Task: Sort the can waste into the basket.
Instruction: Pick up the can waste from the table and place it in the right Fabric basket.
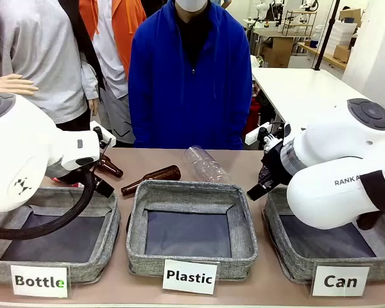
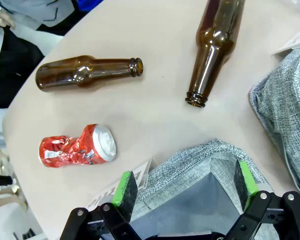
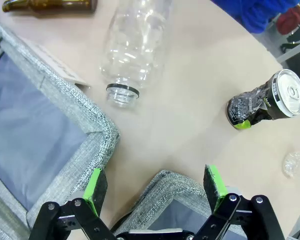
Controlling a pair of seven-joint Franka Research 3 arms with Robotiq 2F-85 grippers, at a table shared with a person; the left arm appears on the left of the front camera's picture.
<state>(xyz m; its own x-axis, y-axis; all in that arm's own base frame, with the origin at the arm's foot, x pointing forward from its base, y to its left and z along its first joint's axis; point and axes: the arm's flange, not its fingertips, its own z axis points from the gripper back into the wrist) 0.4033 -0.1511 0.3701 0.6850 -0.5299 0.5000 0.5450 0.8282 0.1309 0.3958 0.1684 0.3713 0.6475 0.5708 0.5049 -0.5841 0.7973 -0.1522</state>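
The crushed red can (image 2: 77, 146) lies on its side on the table, beyond and to the left of my left gripper (image 2: 185, 186). That gripper is open, empty, and hovers over a grey basket corner. The dark crushed can (image 3: 265, 102) with a silver top lies up and to the right of my right gripper (image 3: 155, 189), which is open and empty. The right gripper hangs over the rim of the "Can" basket (image 3: 162, 177). In the front view the "Can" basket (image 1: 287, 253) stands at the right, with the right gripper (image 1: 258, 189) at its far left corner.
Two brown glass bottles (image 2: 87, 72) (image 2: 215, 47) lie on the table past the left gripper. A clear plastic bottle (image 3: 135, 45) lies beside the "Plastic" basket (image 1: 244, 224). The "Bottle" basket (image 1: 106, 247) is at the left. A person in blue (image 1: 189, 77) stands at the far side.
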